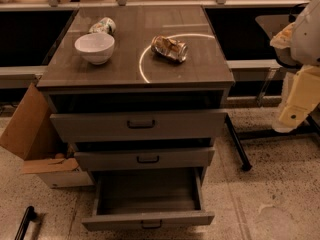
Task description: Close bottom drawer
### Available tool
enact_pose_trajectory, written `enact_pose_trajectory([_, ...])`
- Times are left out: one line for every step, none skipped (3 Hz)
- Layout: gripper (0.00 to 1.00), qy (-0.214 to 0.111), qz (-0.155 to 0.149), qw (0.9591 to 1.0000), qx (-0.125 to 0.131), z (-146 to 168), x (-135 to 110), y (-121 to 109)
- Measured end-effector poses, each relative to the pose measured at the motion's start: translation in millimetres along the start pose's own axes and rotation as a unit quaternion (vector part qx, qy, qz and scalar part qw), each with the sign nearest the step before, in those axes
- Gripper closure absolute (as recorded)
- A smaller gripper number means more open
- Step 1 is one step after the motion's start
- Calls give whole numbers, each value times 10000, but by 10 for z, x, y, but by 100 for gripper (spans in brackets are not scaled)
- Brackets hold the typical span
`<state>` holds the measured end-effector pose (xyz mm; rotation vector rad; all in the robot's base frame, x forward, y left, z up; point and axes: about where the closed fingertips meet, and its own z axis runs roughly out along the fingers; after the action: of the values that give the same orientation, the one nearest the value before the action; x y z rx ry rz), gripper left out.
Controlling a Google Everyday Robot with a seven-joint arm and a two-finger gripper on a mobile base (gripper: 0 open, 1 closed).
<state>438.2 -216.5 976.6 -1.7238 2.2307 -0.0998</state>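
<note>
The bottom drawer [148,219] is the lowest of the grey cabinet's [135,79] three drawers. It is pulled far out, its deep grey box is open and empty, and its small dark bar handle [151,225] sits at the frame's lower edge. The middle drawer [145,159] and the taller top drawer [140,124] are each pulled out a little. My gripper [294,115], at the end of the cream-coloured arm, hangs at the right edge of the view. It is well to the right of the cabinet, higher than the cabinet top, and touches nothing.
On the cabinet top are a white bowl [94,47], a crushed can [170,48] and a tipped can [102,25]. An open cardboard box [31,134] stands left of the cabinet. A black leg [236,144] slants to its right. A dark bar [24,223] lies at the lower left.
</note>
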Motion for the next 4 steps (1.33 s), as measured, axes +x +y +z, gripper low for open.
enact_pose_trajectory([0, -1, 0, 10000, 0, 1, 0, 0])
enact_pose_trajectory([0, -240, -52, 9994, -235, 254, -30, 85])
enact_pose_trajectory([0, -605, -104, 9965, -569, 658, -114, 254])
enact_pose_trajectory([0, -1080, 94, 9895, -957, 1236, -256, 570])
